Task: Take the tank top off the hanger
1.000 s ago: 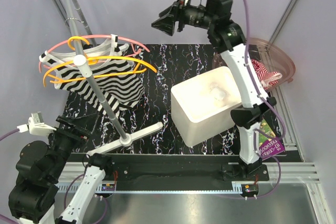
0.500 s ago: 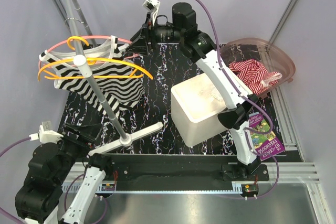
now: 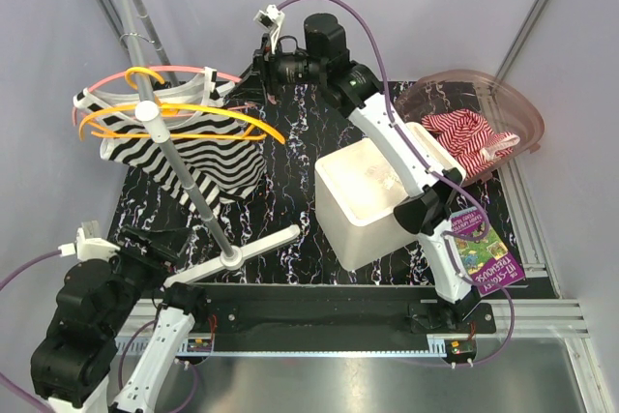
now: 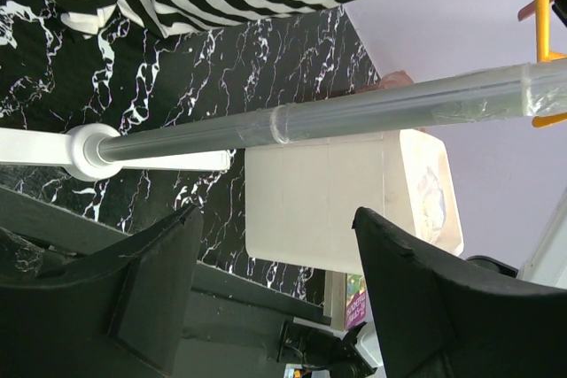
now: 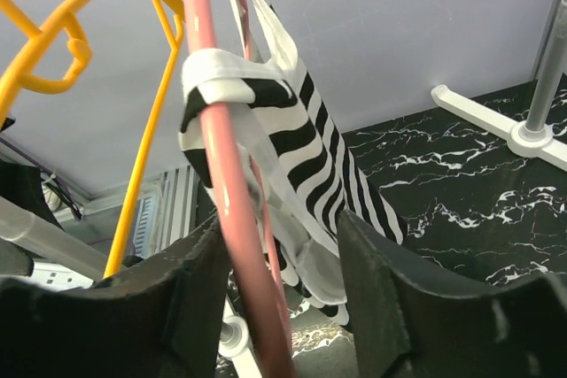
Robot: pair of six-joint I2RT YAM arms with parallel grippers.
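Note:
A black-and-white striped tank top (image 3: pixel 208 157) hangs from a pink hanger (image 3: pixel 184 70) on a slanted rack pole (image 3: pixel 184 181). An orange hanger (image 3: pixel 242 121) hangs beside it. My right gripper (image 3: pixel 242 86) is open at the pink hanger's right end. In the right wrist view the pink hanger bar (image 5: pixel 226 210) runs between the open jaws of this gripper (image 5: pixel 283 307), close to the left finger, and the top's strap (image 5: pixel 221 86) loops round the bar just above. My left gripper (image 3: pixel 160 244) is open and empty, low at the front left, below the pole (image 4: pixel 310 117).
A white bin (image 3: pixel 372 200) stands right of centre, also in the left wrist view (image 4: pixel 337 201). A pinkish clear basket (image 3: pixel 517 108) with red striped cloth is at the back right. A book (image 3: pixel 484 253) lies at the right edge. The rack's white foot (image 3: pixel 256 247) rests on the black marbled mat.
My right arm has swung left from the back centre to the pink hanger's right end. My left arm has shifted slightly lower. The hangers have swayed a little.

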